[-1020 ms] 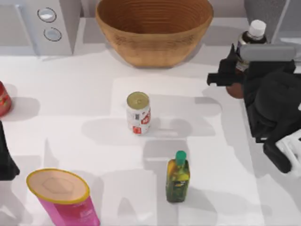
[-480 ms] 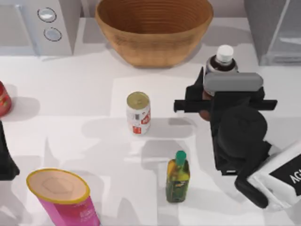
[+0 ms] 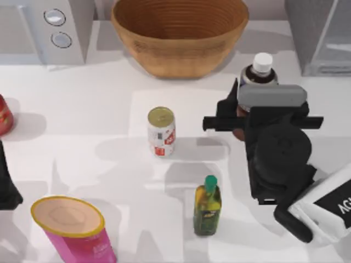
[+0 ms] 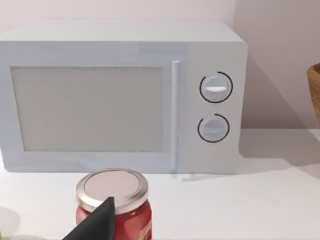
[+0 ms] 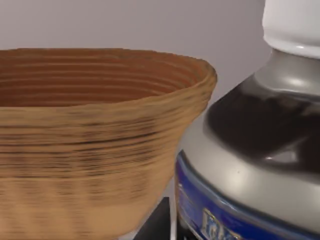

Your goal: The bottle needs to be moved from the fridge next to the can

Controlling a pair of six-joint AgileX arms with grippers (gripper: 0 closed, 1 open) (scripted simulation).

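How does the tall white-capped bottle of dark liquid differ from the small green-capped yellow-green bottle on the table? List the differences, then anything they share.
The tall dark bottle has a white cap; the small yellow-green bottle has a green one. The dark bottle stands at the right gripper, partly hidden by that arm; the green-capped bottle stands free and unobstructed. The dark bottle is nearer the woven basket. Both are upright and capped.

White tabletop [image 3: 98, 109], flat and glossy, soft grey shadows cast across it. Plain pale grey wall [image 4: 270, 55] behind, seen from the left wrist view, no windows visible. Light grey microwave [image 3: 55, 27] with two round knobs sits at the table's back left, against the wall. Lighting is even and diffuse, with overlapping shadow patches near the table centre.
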